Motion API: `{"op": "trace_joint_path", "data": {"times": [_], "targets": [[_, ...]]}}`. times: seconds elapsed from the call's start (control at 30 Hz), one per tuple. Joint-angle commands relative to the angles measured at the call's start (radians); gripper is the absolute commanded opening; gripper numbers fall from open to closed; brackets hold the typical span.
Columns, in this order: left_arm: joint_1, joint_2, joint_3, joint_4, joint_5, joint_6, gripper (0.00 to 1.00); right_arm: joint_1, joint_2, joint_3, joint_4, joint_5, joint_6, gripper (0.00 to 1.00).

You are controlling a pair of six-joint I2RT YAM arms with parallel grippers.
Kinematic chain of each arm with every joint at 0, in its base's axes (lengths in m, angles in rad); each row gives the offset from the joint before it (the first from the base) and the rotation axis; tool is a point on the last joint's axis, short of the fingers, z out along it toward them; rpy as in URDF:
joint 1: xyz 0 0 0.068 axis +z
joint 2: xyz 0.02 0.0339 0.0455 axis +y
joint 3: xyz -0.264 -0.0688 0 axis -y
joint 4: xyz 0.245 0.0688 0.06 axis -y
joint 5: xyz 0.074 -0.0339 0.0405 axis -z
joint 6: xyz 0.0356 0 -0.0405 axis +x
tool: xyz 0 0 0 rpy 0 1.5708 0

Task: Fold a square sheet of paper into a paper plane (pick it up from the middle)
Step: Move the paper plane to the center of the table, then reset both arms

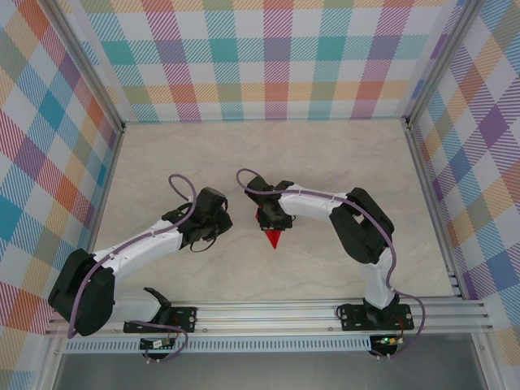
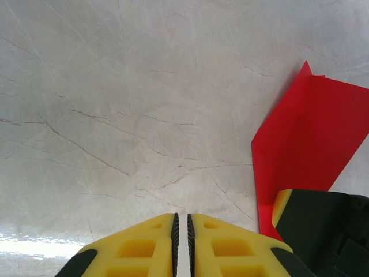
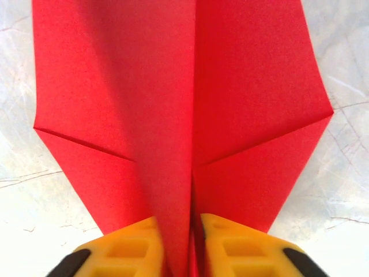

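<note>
red paper plane (image 3: pixel 248 109) has its fold between the right tool's (image 3: pixel 179 224) jaws, grip unclear; if loosened, it could spring open. left tool (image 2: pixel 181 222) almost closed, empty.

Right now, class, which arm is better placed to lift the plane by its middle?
Right: the right gripper straddles the centre fold of the plane, while the left gripper is shut and empty beside it.
</note>
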Motion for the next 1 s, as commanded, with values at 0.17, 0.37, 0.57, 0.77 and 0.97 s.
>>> {"op": "trace_joint_path", "data": {"times": [0.17,0.37,0.57,0.77,0.97], "targets": [[0.012,-0.019,0.001,-0.023,-0.014,0.024,0.16,-0.007,-0.169,-0.015,-0.035,0.032,-0.014,0.39],[0.012,-0.02,0.002,-0.025,-0.016,0.026,0.16,-0.006,-0.321,-0.073,-0.039,0.105,-0.02,0.48],[0.012,-0.02,0.004,-0.029,-0.027,0.036,0.17,-0.005,-0.529,-0.177,-0.004,0.22,-0.026,0.58],[0.012,-0.038,0.0,-0.033,-0.047,0.057,0.19,-0.007,-0.741,-0.301,-0.005,0.386,-0.001,0.84],[0.012,-0.096,-0.019,-0.043,-0.104,0.095,0.29,-0.03,-0.908,-0.415,-0.042,0.55,0.038,1.0]]}}
